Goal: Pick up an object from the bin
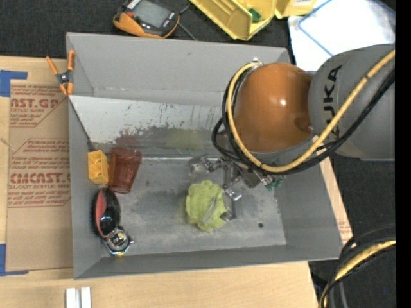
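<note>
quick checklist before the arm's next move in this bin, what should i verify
1. Target near: the gripper is at the right edge of the yellow-green crumpled cloth in mid-bin. ok
2. Centred over the cloth: it sits off to one side. not ok
3. Cloth clear of neighbours. ok
4. Yellow block, dark red cup and black-and-red object lie by the left wall, out of the way. ok
5. Gripper touching the cloth. cannot tell

Scuffed, matt metal bin [160, 101] holds a soft yellow-green cloth [204, 205].
</note>
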Controlling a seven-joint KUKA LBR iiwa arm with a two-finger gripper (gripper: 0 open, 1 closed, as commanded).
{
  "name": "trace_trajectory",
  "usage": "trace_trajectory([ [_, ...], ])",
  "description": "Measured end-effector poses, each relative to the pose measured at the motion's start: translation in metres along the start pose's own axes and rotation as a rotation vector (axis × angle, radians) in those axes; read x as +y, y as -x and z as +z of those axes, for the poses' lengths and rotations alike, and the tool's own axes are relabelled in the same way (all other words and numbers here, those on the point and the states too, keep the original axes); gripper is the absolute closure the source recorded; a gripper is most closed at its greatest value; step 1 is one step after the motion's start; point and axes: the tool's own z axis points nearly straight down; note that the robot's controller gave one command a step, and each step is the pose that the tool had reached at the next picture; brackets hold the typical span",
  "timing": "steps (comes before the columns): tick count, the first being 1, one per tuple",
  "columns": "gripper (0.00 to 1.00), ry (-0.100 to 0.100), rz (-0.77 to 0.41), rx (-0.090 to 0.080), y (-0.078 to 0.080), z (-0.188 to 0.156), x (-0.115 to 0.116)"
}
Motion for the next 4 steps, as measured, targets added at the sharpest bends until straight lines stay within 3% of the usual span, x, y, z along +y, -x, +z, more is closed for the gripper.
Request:
trace_trajectory([
  [1,0.00,0.003,0.191,0.004,-0.001,0.041,0.023],
  [2,0.00,0.005,0.197,0.005,-0.001,0.038,0.022],
  [3,0.00,0.006,-0.107,0.002,0.010,0.021,0.025],
  [4,0.00,0.006,0.051,0.002,0.003,-0.057,0.026],
])
